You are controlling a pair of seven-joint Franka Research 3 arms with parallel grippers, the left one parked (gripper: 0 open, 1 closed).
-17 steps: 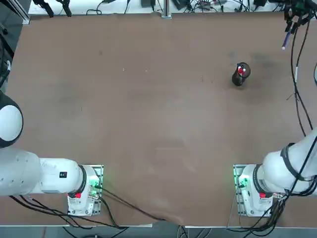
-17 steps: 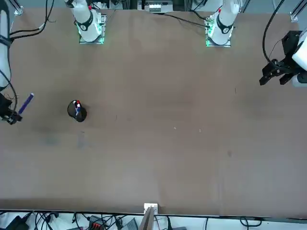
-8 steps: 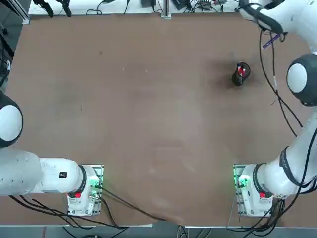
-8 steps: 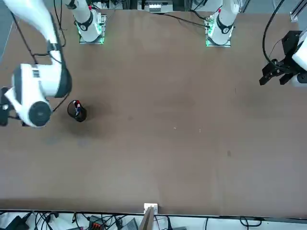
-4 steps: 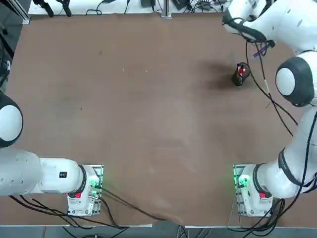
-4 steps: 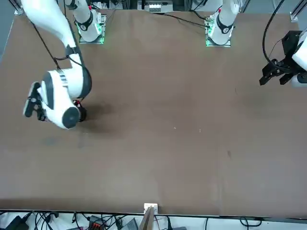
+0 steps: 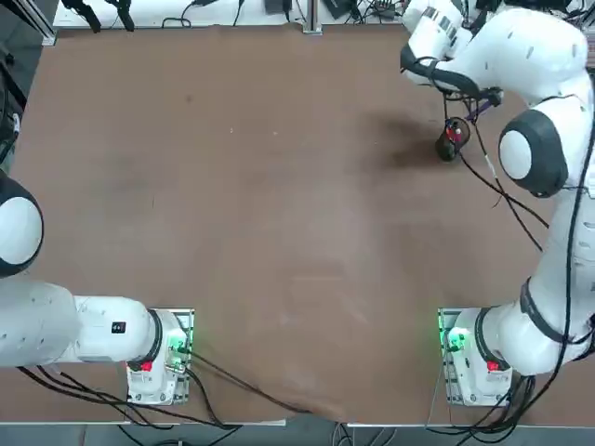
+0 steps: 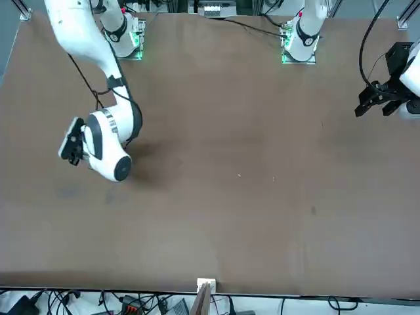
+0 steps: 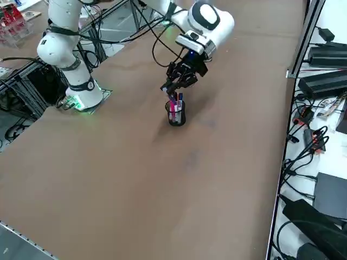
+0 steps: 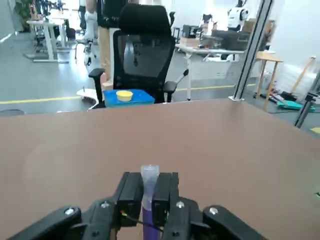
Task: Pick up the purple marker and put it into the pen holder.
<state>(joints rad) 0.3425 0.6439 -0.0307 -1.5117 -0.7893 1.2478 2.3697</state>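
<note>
Right wrist view: purple marker (image 10: 148,199), whitish tip outward, pinched between the right gripper's (image 10: 148,191) fingers. Right side view: the gripper (image 9: 179,82) hangs just above the pen holder (image 9: 175,115), a black cup with pens (image 9: 174,103) on the table's (image 9: 135,162) far part.

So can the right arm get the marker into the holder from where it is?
Probably yes. The right pincer, shut on the marker, hangs just above the holder, with nothing between. Pens already inside leave less room.
</note>
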